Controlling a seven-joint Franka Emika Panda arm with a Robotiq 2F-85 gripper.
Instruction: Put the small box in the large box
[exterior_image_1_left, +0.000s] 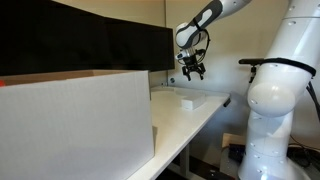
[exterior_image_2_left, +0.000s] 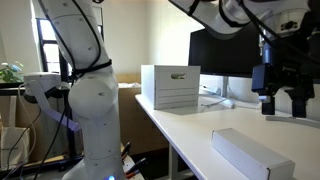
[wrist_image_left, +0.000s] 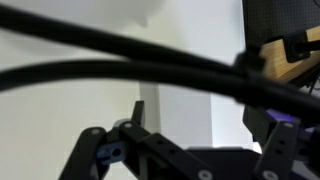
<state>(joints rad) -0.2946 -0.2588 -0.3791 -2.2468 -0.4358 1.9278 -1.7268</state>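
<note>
The small box (exterior_image_2_left: 250, 153) lies flat on the white table (exterior_image_2_left: 190, 130). It is long and thin. Its long side runs along the front edge of the table, so one short end points toward the large box (exterior_image_2_left: 170, 88) and the other short end points away from it. The two boxes are well apart. In an exterior view the large box (exterior_image_1_left: 75, 125) stands close to the camera, with white sides and a brown top edge, and the small box (exterior_image_1_left: 190, 98) sits far down the table. The gripper (exterior_image_2_left: 284, 105) hangs in the air over the table, above the small box and not touching it. Its two fingers (exterior_image_2_left: 268, 106) are spread wide, with nothing between them. Dark screens (exterior_image_1_left: 80, 45) stand behind the table. In the wrist view, thick black cables (wrist_image_left: 120, 45) cross the picture, and the small box can be seen only in part.
</note>
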